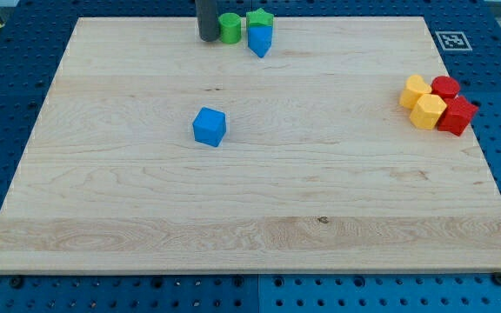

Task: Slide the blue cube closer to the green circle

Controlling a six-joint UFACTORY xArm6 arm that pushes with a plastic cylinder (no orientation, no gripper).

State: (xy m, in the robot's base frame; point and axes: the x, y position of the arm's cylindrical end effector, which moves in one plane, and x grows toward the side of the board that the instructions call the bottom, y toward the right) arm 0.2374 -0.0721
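The blue cube [209, 127] lies left of the board's middle. The green circle [230, 28], a short green cylinder, stands at the view's top near the board's far edge. My tip [208, 38] is the lower end of the dark rod; it sits just left of the green circle, touching or nearly touching it, and far above the blue cube in the view. A green star-like block [260, 19] and a second blue block with a pointed lower end [260, 41] stand just right of the green circle.
The wooden board [250, 217] lies on a blue perforated table. At the view's right edge two yellow blocks [415, 90] [428, 111] and two red blocks [446, 87] [457, 116] form a tight cluster. A fiducial marker [452, 40] sits off the board's top right corner.
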